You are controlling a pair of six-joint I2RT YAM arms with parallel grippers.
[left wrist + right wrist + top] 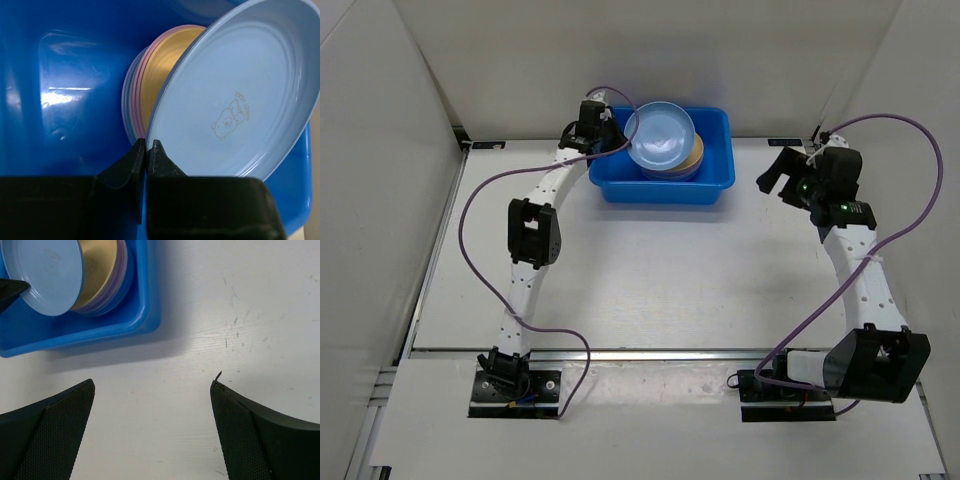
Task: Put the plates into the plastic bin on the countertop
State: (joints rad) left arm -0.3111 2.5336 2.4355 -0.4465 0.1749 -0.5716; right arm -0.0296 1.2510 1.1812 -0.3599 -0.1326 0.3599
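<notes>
Left gripper [612, 138] [148, 146] was pinched nearly closed on the rim of a light blue round plastic plate [660, 135] [240, 95] [47, 275], with the two black fingers clamping the plate's near edge. The plate was tilted, not flat, and hung inside the bright blue rectangular plastic bin [665, 192] [65, 75] [100, 330], over its left-centre part. A faint bear mark showed at the plate's centre in the left wrist view.

Under and behind it, a stack of pastel plastic plates [694, 160] [150, 80] [102, 270] lay in the bin, with an orange-yellow one on top and pink and purple edges below. I could not tell whether the held plate touched the stack.

The bin sat at the far middle of the flat white countertop [670, 280] [225, 315], close to the back wall.

Right gripper [772, 176] [152, 385] was spread wide with nothing between the fingers. It was over bare countertop just right of the bin and apart from it, facing the bin's right end. Dark scuff marks showed on the countertop in the right wrist view. Purple cables [470, 230] looped along both arms.
</notes>
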